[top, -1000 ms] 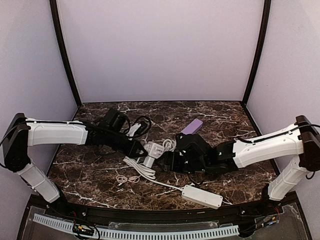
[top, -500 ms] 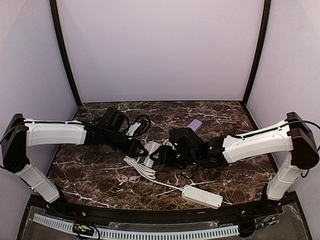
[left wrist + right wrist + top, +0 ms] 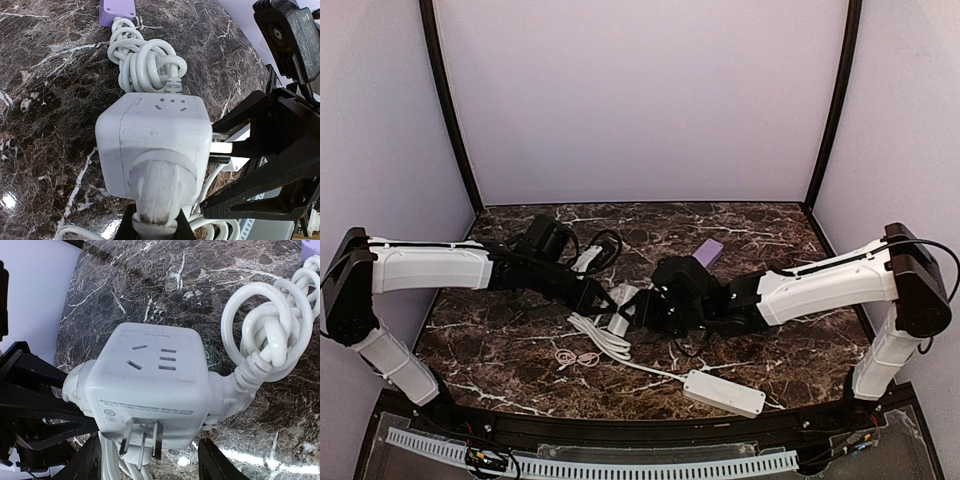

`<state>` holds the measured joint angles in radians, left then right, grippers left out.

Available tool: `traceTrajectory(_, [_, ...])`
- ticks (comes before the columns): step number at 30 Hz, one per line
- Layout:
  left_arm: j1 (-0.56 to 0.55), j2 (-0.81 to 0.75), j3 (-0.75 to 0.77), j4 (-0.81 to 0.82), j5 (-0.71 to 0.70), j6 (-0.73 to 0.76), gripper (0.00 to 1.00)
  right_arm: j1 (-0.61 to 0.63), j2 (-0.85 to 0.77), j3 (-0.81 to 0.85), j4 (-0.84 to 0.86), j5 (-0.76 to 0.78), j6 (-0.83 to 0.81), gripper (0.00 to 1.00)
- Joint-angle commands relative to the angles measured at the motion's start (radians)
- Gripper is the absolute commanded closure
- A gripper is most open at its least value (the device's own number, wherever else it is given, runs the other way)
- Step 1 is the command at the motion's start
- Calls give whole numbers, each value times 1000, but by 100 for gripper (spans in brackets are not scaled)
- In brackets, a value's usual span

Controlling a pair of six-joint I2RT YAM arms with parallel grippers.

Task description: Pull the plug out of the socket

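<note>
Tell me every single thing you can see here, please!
socket cube: one, white, mid-table between the grippers
plug: one, white, pushed into the cube
coiled cord: one, white, bunched behind the cube, reaching the purple block
purple block: one, purple, farther back
power strip: one, white, near the front edge
thin cable: one, pale pink, loose at front left
table: one, dark marble, under everything
left gripper: one, black, pinching the plug
right gripper: one, black, open beside the cube's metal prongs

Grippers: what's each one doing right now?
Left gripper: shut on the plug.
Right gripper: open, jaws flanking the socket.
</note>
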<state>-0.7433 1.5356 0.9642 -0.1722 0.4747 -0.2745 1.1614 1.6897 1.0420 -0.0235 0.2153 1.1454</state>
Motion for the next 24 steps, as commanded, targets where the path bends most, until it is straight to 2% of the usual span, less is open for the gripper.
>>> traceTrajectory(1, [-2, -33, 4, 107, 67, -5, 99, -8, 26, 43, 6, 20, 4, 45])
traceTrajectory(16, [-11, -45, -4, 126, 88, -1, 99, -10, 65, 73, -50, 84, 55, 43])
traceTrajectory(24, [-20, -50, -2, 134, 120, 13, 99, -16, 81, 75, -70, 125, 41, 48])
